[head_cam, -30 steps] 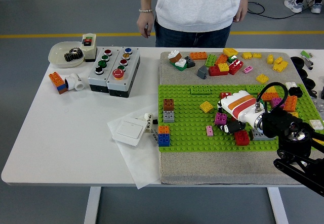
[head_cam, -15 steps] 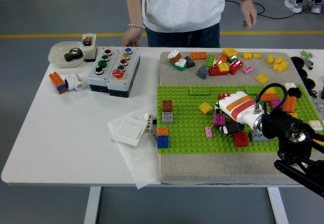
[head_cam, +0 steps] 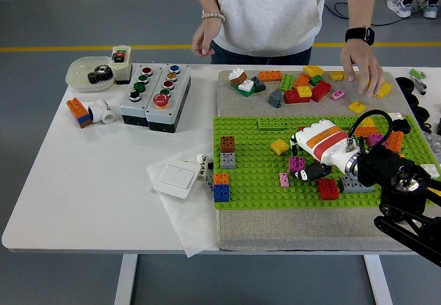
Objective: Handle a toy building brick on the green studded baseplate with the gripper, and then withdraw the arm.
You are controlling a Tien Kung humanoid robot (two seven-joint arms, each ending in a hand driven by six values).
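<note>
The green studded baseplate [head_cam: 255, 181] lies on a grey mat at the right of the table. My right hand [head_cam: 303, 166], white with orange stripes, reaches in from the right over the plate's middle. Its fingers curl around a magenta brick [head_cam: 297, 164] that sits on the studs. A red brick [head_cam: 329, 188] and a grey brick [head_cam: 355, 183] lie just beside the hand. A small pink brick [head_cam: 284, 179] and a yellow brick [head_cam: 279, 146] lie to its left. My left arm is out of view.
A brown-grey stack [head_cam: 228, 151] and an orange-blue stack [head_cam: 222, 186] stand at the plate's left edge. Loose bricks [head_cam: 296, 85] lie on the mat behind, where a person's hand [head_cam: 364, 67] rests on yellow ones. Button boxes [head_cam: 155, 97] and a wall switch [head_cam: 172, 176] lie left.
My right hand has crept slightly left over the magenta brick. The person has stepped right and brought a hand down onto the yellow bricks at the back right.
</note>
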